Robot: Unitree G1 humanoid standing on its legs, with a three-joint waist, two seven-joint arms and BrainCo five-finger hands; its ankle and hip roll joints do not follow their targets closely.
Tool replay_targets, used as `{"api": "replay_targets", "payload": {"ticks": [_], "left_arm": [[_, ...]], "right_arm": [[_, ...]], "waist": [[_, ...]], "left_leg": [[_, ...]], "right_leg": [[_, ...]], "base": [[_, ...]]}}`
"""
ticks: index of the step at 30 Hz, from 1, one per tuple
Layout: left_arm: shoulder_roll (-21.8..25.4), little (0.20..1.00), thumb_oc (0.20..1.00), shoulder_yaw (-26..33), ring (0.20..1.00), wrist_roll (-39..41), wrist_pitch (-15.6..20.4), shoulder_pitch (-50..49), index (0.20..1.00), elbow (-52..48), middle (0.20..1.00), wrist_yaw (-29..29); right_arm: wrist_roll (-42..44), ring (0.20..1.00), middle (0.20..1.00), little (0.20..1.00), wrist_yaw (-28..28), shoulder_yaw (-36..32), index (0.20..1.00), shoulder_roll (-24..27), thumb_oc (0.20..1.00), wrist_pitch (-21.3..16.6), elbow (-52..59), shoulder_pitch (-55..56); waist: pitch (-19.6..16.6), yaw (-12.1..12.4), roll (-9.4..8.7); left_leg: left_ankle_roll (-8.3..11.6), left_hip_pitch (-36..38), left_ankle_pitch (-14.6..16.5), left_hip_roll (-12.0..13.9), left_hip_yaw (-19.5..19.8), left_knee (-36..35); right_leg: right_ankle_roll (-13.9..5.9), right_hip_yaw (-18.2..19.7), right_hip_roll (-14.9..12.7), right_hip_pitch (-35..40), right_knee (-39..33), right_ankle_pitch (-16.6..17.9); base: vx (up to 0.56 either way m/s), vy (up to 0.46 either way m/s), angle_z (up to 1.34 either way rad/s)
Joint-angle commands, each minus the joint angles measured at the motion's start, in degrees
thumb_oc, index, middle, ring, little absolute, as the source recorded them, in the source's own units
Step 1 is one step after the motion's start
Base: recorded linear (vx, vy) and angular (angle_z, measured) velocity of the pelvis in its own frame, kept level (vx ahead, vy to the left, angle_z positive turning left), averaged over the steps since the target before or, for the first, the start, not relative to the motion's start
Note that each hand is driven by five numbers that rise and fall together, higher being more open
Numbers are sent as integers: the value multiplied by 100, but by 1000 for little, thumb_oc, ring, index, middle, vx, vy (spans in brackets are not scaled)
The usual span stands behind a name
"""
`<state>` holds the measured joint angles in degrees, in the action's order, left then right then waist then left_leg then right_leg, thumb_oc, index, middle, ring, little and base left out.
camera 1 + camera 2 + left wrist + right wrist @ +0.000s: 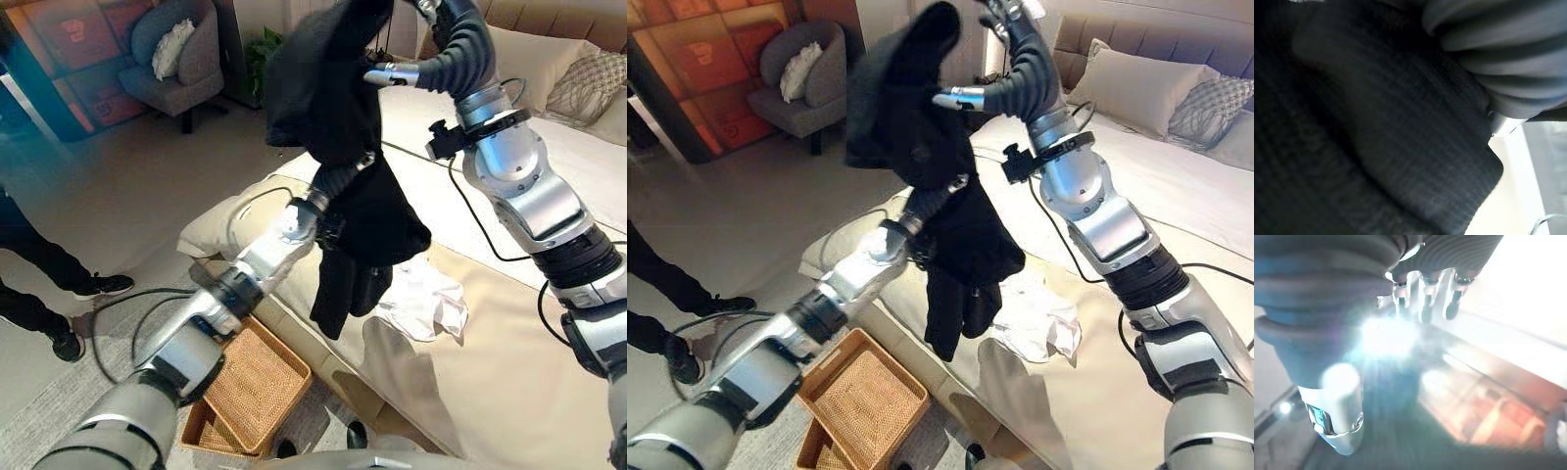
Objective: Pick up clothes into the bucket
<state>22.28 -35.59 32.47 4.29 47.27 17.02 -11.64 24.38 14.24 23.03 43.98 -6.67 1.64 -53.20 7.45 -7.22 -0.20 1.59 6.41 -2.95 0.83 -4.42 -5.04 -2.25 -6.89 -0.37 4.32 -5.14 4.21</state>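
Left eye view: a black garment (333, 117) hangs in the upper centre of the frame, its long axis vertical, the loose end pointing down toward the bed (490, 372). The left hand (343, 181) comes up from the lower left and is buried in the cloth; its fingers are closed on it. A white garment (426, 304) lies crumpled on the bed, right of centre. A wicker basket (255, 387) sits on the floor at lower centre-left. A person's legs (39, 284) stand at the left edge.

Right eye view: the right hand (1004, 20) is at the top centre, just right of the garment's upper end; its grip cannot be made out.

Left wrist view: dark knit cloth lies directly against the hand's ribbed cover.

Right wrist view: the right hand's fingers (1425, 303) extend roughly straight, holding nothing visible.
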Motion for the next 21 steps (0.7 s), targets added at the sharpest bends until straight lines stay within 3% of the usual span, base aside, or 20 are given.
{"api": "replay_targets", "payload": {"ticks": [1, 4, 9, 10, 11, 15, 21], "left_arm": [[471, 200, 200, 361, 200, 202, 605, 307, 200, -412, 200, -181], [1297, 200, 200, 1189, 200, 251, 744, -422, 200, -1127, 200, -255], [1776, 200, 200, 2551, 200, -161, 902, -1563, 200, -1795, 200, -354], [1779, 200, 200, 2556, 200, -160, 897, -1583, 200, -1805, 200, -354], [1938, 200, 200, 2909, 200, -263, 948, -1822, 200, -1909, 200, -358], [2390, 200, 200, 3615, 200, -572, 1005, -2236, 200, -1962, 200, -418], [3142, 200, 200, 4029, 200, -1316, 963, -2404, 200, -1476, 200, -630]], "right_arm": [[202, 1000, 1000, 1000, 68, -454, 1000, 155, 1000, -236, 145, 320], [277, 1000, 1000, 1000, -36, -1240, 1000, 150, 1000, -200, 150, 1599], [216, 1000, 1000, 1000, -270, -2123, 1000, -481, 1000, -113, -348, 3356], [214, 1000, 1000, 1000, -271, -2117, 1000, -486, 1000, -111, -344, 3366], [82, 1000, 1000, 1000, -333, -2182, 1000, -865, 1000, -73, -718, 3827], [-162, 1000, 1000, 1000, -435, -2330, 1000, -1573, 1000, 18, -1516, 4792], [-784, 1000, 1000, 1000, -527, -1994, 1000, -2158, 1000, 102, -2951, 5190]], "waist": [[-280, 263, -337], [-249, 340, -313], [-163, 409, -293], [-177, 403, -288], [-124, 431, -286], [63, 495, -265], [396, 563, -249]], "left_leg": [[129, 75, 339, 97, 41, 271], [135, 90, 341, 114, 73, 260], [149, 103, 326, 137, 108, 240], [155, 137, 371, 145, 113, 226], [158, 115, 361, 148, 135, 221], [157, 14, 330, 150, 213, 238], [164, -347, 261, 137, 352, 374]], "right_leg": [[-621, -58, -627, 118, 403, -252], [-614, -101, -624, 154, 396, -288], [-602, -181, -608, 189, 399, -324], [-610, -182, -599, 220, 392, -366], [-604, -217, -597, 219, 384, -371], [-598, -327, -597, 169, 399, -362], [-597, -445, -620, -81, 478, -330]], "base": [[6, -17, 5], [7, -8, 7], [8, 4, 11], [2, -4, 4], [-8, -3, 7], [-59, -9, 10], [-97, 1, 18]]}}
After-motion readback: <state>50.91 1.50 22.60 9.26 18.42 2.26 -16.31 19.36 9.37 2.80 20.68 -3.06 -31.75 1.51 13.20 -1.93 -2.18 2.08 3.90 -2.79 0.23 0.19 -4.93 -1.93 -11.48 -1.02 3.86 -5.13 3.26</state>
